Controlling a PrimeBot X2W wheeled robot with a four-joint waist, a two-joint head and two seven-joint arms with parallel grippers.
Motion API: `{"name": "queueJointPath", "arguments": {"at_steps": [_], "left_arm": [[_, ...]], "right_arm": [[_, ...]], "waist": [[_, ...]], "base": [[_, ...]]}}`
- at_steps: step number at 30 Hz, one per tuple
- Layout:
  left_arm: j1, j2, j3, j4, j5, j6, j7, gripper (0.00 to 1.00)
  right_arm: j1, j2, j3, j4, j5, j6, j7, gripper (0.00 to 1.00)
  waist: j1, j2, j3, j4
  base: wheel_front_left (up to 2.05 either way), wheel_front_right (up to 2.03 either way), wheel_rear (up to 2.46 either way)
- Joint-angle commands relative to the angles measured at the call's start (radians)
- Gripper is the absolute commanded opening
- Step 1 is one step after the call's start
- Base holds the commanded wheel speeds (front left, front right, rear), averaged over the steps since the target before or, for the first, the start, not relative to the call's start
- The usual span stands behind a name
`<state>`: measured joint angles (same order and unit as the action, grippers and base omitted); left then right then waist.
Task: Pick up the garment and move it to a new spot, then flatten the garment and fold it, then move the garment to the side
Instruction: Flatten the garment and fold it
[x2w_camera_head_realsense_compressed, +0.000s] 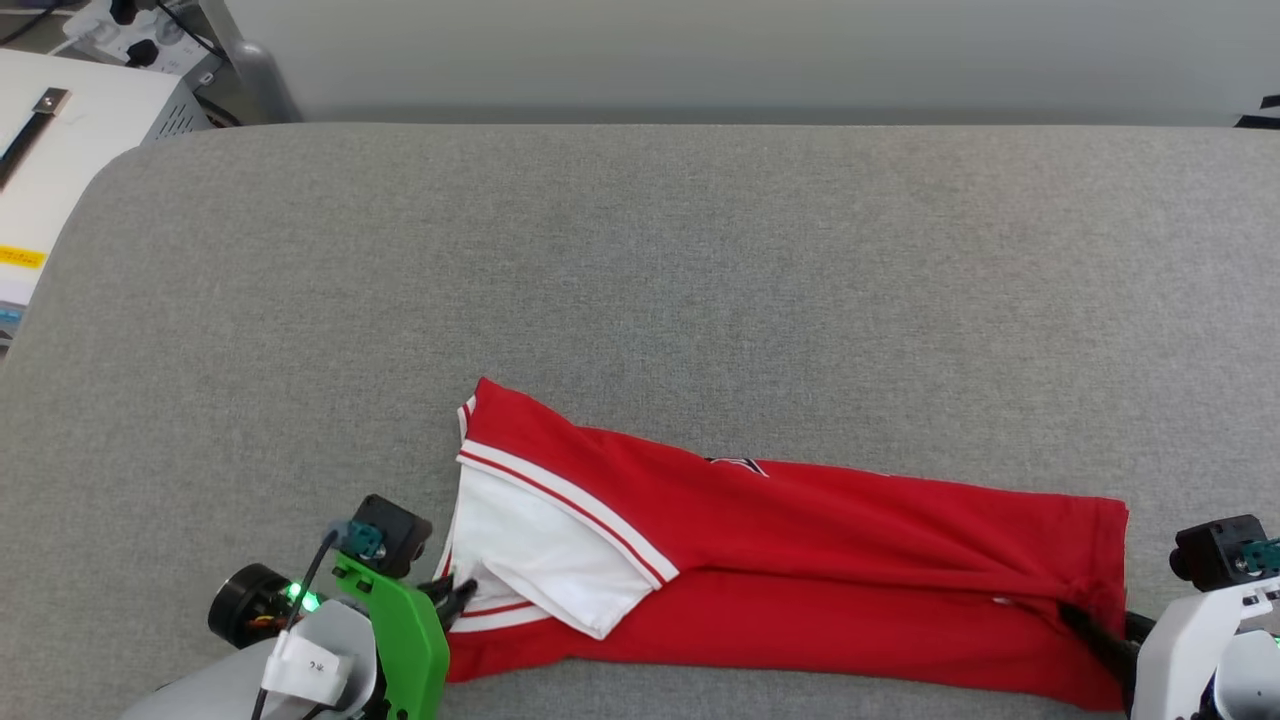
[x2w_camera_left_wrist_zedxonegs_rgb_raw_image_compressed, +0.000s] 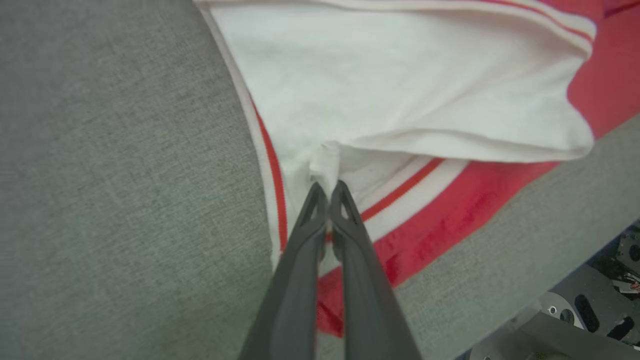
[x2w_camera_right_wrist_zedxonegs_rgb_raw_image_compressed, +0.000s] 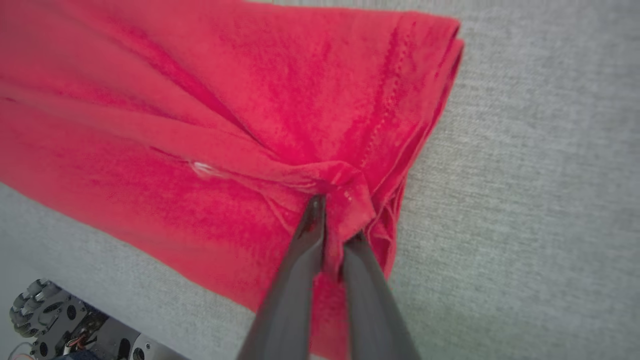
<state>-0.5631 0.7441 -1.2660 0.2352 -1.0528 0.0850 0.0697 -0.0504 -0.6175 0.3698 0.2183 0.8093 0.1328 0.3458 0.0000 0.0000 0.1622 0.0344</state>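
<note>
With the garment (x2w_camera_head_realsense_compressed: 800, 560) as my ref point, here's what I've got: it's lying on the grey fabric surface (x2w_camera_head_realsense_compressed: 640, 250), folded lengthwise into a long band that runs left to right, close to the surface edge nearest the robot. The band's back edge slants, so the shirt is wider at its left end than at its right. At the left end a white sleeve (x2w_camera_head_realsense_compressed: 540, 550) lies on top of the red, w/ red-and-white striped trim (x2w_camera_head_realsense_compressed: 570, 505) along its upper edge. A sliver of dark-and-white print (x2w_camera_head_realsense_compressed: 737, 464) pokes out at the back fold, roughly mid-length. The left gripper (x2w_camera_left_wrist_zedxonegs_rgb_raw_image_compressed: 328, 189) sits at the garment's left end, near its front corner. In the left wrist cam its two dark fingers are pressed together at the tips, and a small pucker of white cloth bunches up right at them, so I read it as clamped on the sleeve fabric. The right gripper (x2w_camera_right_wrist_zedxonegs_rgb_raw_image_compressed: 334, 220) is at the garment's right end, by the stitched hem (x2w_camera_right_wrist_zedxonegs_rgb_raw_image_compressed: 440, 75). The right wrist cam shows red cloth gathered into a knot between its fingers w/ creases fanning away from it, so it's gripping the shirt too. The jaws there look a touch parted around the cloth. A green bracket (x2w_camera_head_realsense_compressed: 400, 620) on the left arm sits just left of the garment's front-left corner. Well beyond the garment's far-left side there's a white box (x2w_camera_head_realsense_compressed: 60, 150).
</note>
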Motion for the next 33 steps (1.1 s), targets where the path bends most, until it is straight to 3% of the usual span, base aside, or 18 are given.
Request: {"name": "queueJointPath", "arguments": {"at_steps": [1, 6, 12, 17, 20, 27, 33], "left_arm": [[0.022, -0.006, 0.015, 0.011, -0.004, 0.019, -0.029, 1.00], [0.045, -0.006, 0.061, -0.006, 0.020, 0.097, -0.156, 1.00], [0.073, 0.007, 0.122, -0.048, 0.065, 0.215, -0.289, 1.00], [0.107, -0.010, 0.216, -0.080, 0.130, 0.306, -0.329, 1.00], [0.150, -0.044, 0.327, -0.122, 0.217, 0.347, -0.331, 1.00], [0.278, -0.144, 0.564, -0.188, 0.416, 0.358, -0.331, 1.00], [0.369, -0.238, 0.723, -0.212, 0.560, 0.313, -0.331, 1.00]], "right_arm": [[0.018, -0.001, -0.009, 0.001, -0.024, -0.002, -0.016, 1.00], [0.059, -0.007, -0.080, -0.100, -0.020, -0.002, -0.037, 1.00], [0.110, -0.037, -0.211, -0.249, -0.015, -0.002, 0.009, 1.00], [0.127, -0.046, -0.307, -0.299, -0.005, -0.002, 0.097, 1.00], [0.124, -0.041, -0.352, -0.294, 0.045, -0.002, 0.198, 1.00], [0.084, -0.036, -0.380, -0.228, 0.115, -0.002, 0.379, 1.00], [0.034, -0.005, -0.365, -0.146, 0.115, -0.002, 0.424, 1.00]], "waist": [[0.0000, 0.0000, -0.015, 0.000], [0.0000, 0.0000, -0.051, 0.007], [0.0000, 0.0000, -0.069, 0.014], [0.0000, 0.0000, -0.064, 0.020], [0.0000, 0.0000, -0.055, 0.023], [0.0000, 0.0000, -0.025, 0.042], [0.0000, 0.0000, 0.013, 0.070]], "base": [[0.00, 0.00, 0.00], [0.00, 0.00, 0.00], [0.00, 0.00, 0.00], [0.00, 0.00, 0.00], [0.00, 0.00, 0.00], [0.00, 0.00, 0.00], [0.00, 0.00, 0.00]]}}
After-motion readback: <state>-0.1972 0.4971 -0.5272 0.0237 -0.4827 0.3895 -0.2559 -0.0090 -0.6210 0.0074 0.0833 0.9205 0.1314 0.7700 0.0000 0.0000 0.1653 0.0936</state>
